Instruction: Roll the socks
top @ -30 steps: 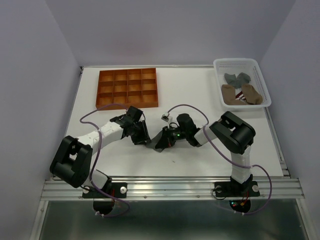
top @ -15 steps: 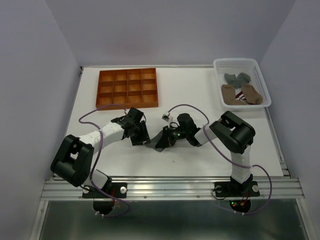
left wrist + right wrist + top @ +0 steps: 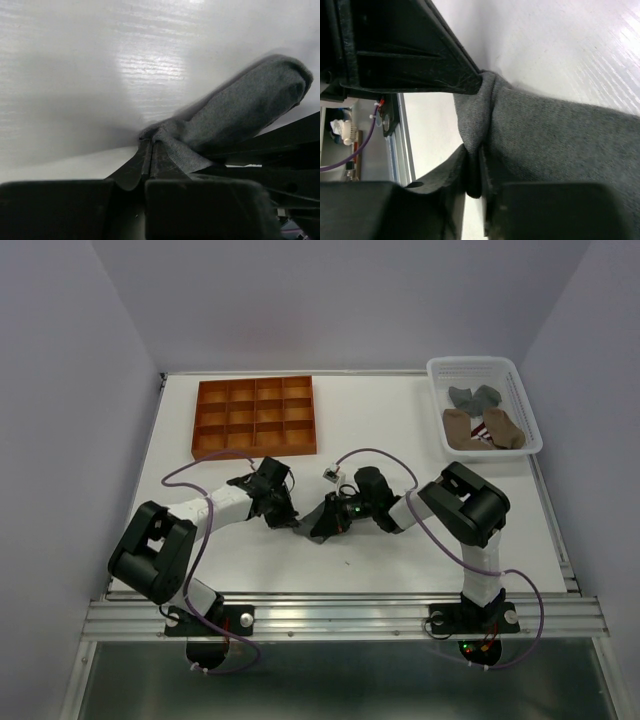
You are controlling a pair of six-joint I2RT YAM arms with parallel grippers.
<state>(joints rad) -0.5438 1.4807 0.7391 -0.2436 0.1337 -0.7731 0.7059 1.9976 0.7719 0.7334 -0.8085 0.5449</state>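
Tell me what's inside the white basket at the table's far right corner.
Inside the white basket lie grey socks at the back and two tan-brown socks nearer, a red-white striped piece between them. Anything beneath the socks is covered.

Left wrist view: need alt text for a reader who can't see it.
The left gripper is shut on one edge of a grey sock, which lies on the white table and stretches up to the right. Black bars cross the lower right, next to the sock.

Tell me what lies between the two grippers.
A grey sock, pinched by the left gripper and the right gripper. The top view shows it; each wrist view shows its own pinch.
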